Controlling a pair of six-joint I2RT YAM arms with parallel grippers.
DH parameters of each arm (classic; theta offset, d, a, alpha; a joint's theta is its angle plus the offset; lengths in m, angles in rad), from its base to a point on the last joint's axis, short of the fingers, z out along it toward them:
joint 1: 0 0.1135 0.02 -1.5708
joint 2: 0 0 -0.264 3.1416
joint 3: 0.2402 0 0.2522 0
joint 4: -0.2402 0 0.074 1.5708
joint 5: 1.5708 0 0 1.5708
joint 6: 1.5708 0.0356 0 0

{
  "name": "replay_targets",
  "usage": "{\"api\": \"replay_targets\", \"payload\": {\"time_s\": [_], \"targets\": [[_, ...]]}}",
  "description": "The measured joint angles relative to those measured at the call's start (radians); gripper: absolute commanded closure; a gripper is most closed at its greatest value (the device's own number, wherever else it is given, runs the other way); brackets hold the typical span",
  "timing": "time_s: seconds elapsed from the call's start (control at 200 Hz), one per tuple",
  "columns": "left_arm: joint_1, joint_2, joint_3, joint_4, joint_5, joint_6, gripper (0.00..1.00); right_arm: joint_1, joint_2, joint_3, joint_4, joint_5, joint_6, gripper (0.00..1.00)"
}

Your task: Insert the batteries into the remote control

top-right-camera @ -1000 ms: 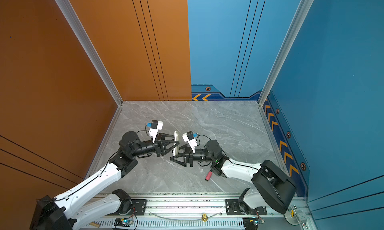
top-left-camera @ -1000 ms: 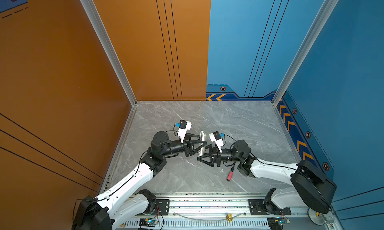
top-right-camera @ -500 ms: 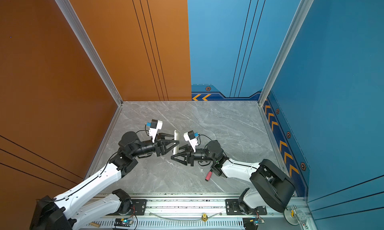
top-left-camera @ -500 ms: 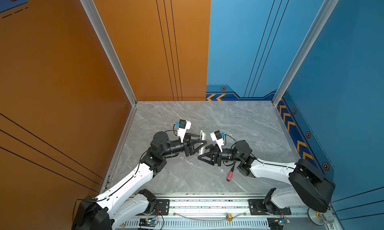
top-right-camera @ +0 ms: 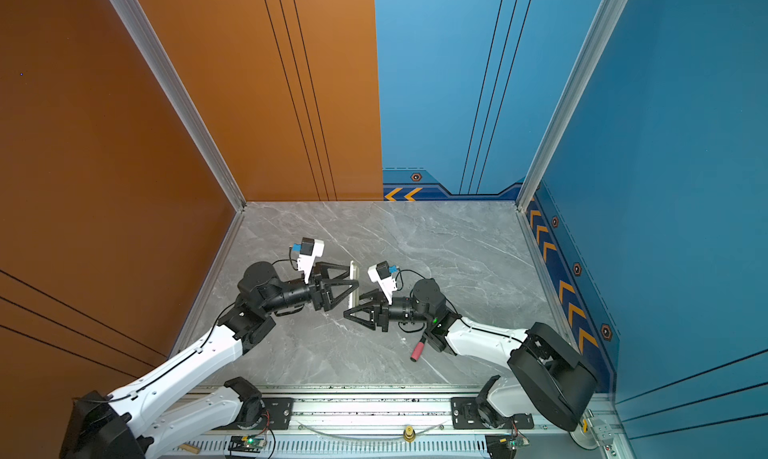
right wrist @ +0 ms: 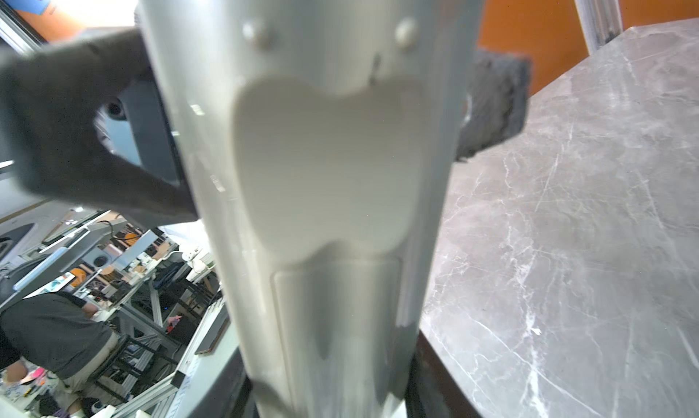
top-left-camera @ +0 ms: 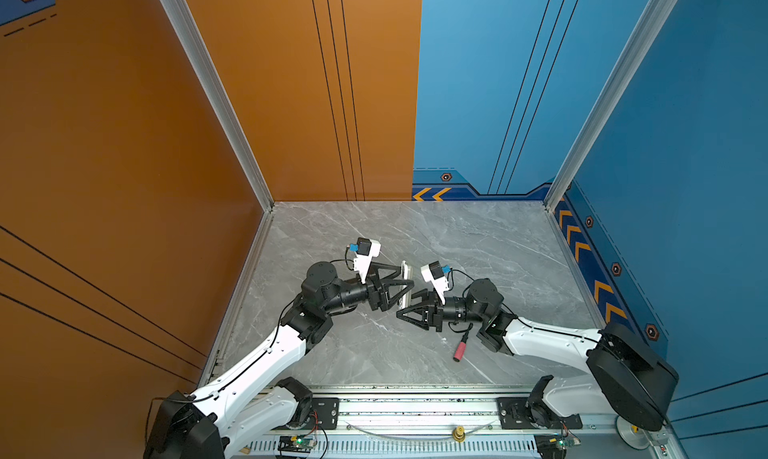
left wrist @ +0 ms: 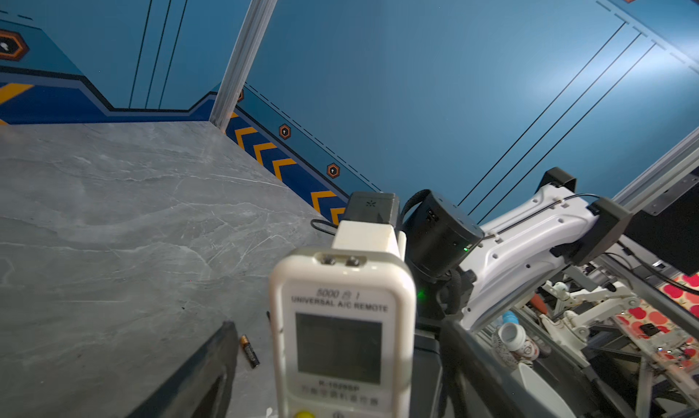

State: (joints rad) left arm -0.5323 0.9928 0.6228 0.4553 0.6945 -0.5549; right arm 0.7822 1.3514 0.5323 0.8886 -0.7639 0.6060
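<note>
The white remote control (top-left-camera: 406, 270) (top-right-camera: 353, 297) stands on edge above the table, between my two grippers. In the left wrist view its screen face (left wrist: 340, 344) fills the space between the spread fingers (left wrist: 206, 367) of my left gripper (left wrist: 338, 327), with a gap on each side. My left gripper (top-left-camera: 405, 280) is open. In the right wrist view the remote's plain back (right wrist: 325, 170) sits between the jaws of my right gripper (right wrist: 333, 378) (top-left-camera: 405, 307), which is shut on its lower end. One battery (left wrist: 249, 351), dark with a gold end, lies on the table beside the remote.
A pink-handled screwdriver (top-left-camera: 459, 351) (top-right-camera: 417, 351) lies on the grey marble table (top-left-camera: 478, 245), under the right arm's forearm. Orange and blue walls close the table at the left, back and right. A metal rail (top-left-camera: 415, 403) runs along the front edge.
My left gripper's jaws have spread wide and let go of the remote. My right gripper has closed on the remote's lower end and now holds it alone.
</note>
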Motion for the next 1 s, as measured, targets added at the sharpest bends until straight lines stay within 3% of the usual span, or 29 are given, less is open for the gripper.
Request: {"api": "replay_targets", "payload": {"time_s": [0.365, 0.746, 1.001], "targets": [[0.023, -0.062, 0.010, -0.136, -0.120, 0.028, 0.02, 0.038, -0.093, 0.098, -0.375, 0.222, -0.193, 1.00], [0.036, -0.193, 0.016, -0.290, -0.277, 0.028, 0.00, 0.123, -0.118, 0.168, -0.658, 0.669, -0.240, 1.00], [-0.008, -0.161, 0.021, -0.316, -0.356, 0.032, 0.19, 0.189, -0.121, 0.184, -0.719, 0.851, -0.240, 1.00]]}}
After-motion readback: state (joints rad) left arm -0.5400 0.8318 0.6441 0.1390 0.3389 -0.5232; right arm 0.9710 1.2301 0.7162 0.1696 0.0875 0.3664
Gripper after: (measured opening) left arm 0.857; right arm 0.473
